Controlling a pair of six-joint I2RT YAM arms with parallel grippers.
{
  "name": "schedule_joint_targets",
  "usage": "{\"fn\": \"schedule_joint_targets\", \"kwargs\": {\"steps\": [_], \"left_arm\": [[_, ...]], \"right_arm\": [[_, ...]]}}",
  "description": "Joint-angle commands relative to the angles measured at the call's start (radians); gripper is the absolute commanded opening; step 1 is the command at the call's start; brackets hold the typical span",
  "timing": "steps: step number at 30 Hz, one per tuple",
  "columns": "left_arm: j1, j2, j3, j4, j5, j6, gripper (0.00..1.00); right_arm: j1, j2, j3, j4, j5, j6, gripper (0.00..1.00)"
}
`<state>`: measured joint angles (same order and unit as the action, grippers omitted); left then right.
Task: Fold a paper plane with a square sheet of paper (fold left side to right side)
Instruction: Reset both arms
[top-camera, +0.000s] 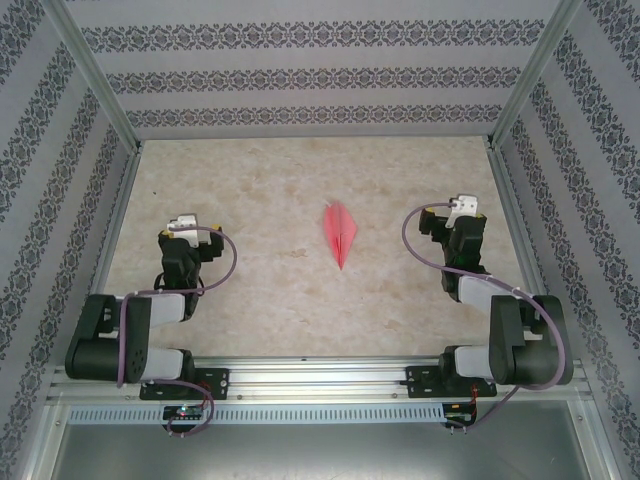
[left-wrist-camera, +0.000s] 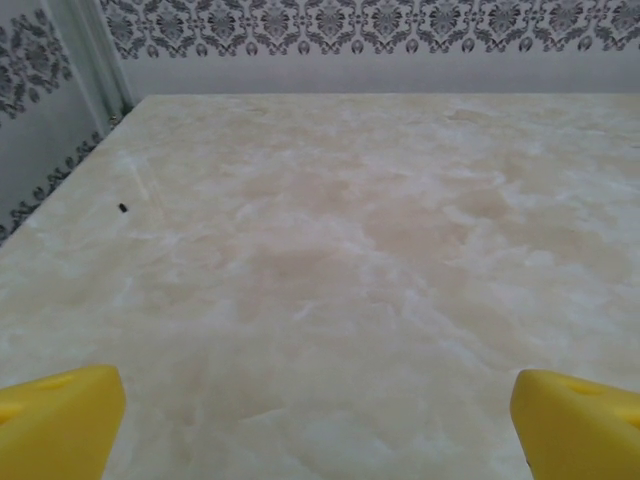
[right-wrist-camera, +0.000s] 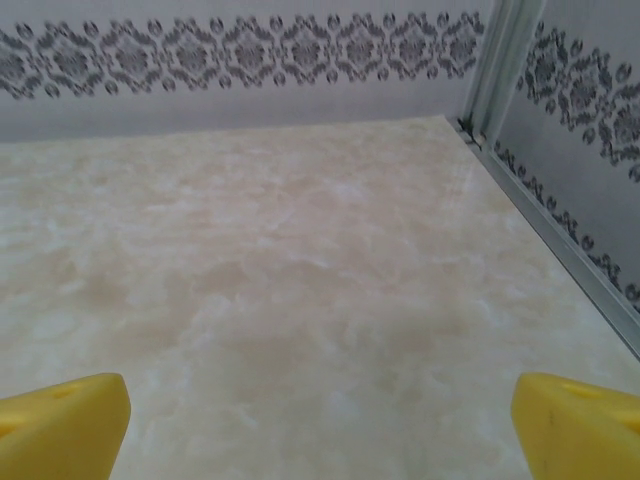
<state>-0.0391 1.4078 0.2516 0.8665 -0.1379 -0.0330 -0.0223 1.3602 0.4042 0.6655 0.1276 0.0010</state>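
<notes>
One marbled table carries everything. Two arms stand at the table's near edge, the left arm toward its left corner and the right arm toward its right. Two pincers, the left gripper and the right gripper, gape wide above the table, holding nothing. One paper plane lies flat at the table's middle.

creased matt paper plane; table smooth, prob. marble-look laminate

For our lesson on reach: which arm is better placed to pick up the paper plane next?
Right, probably. The paper plane lies slightly right of centre, nearer the right arm than the left arm. Both arms' jaws stand open and empty.
</notes>
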Motion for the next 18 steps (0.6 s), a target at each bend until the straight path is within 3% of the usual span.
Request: {"fn": "schedule_joint_targets", "kwargs": {"steps": [1, 2, 4, 6, 8, 18], "left_arm": [[0.013, 0.120, 0.018, 0.194, 0.084, 0.007, 1.00], [0.013, 0.159, 0.017, 0.252, 0.090, 0.009, 1.00], [0.013, 0.129, 0.043, 0.158, 0.088, 0.007, 1.00], [0.013, 0.148, 0.089, 0.105, 0.069, 0.001, 1.00], [-0.003, 0.150, 0.145, -0.008, 0.075, 0.028, 1.00], [-0.015, 0.152, 0.153, -0.020, 0.075, 0.043, 1.00]], "right_arm": [[0.000, 0.089, -0.036, 0.203, -0.039, 0.016, 0.98], [0.003, 0.124, -0.047, 0.250, -0.040, 0.013, 0.98], [0.004, 0.166, -0.055, 0.329, -0.047, 0.014, 0.98], [0.000, 0.133, -0.015, 0.192, -0.038, 0.020, 0.98], [-0.002, 0.152, -0.024, 0.244, -0.038, 0.020, 0.98], [0.022, 0.140, -0.021, 0.220, 0.000, 0.001, 0.98]]}}
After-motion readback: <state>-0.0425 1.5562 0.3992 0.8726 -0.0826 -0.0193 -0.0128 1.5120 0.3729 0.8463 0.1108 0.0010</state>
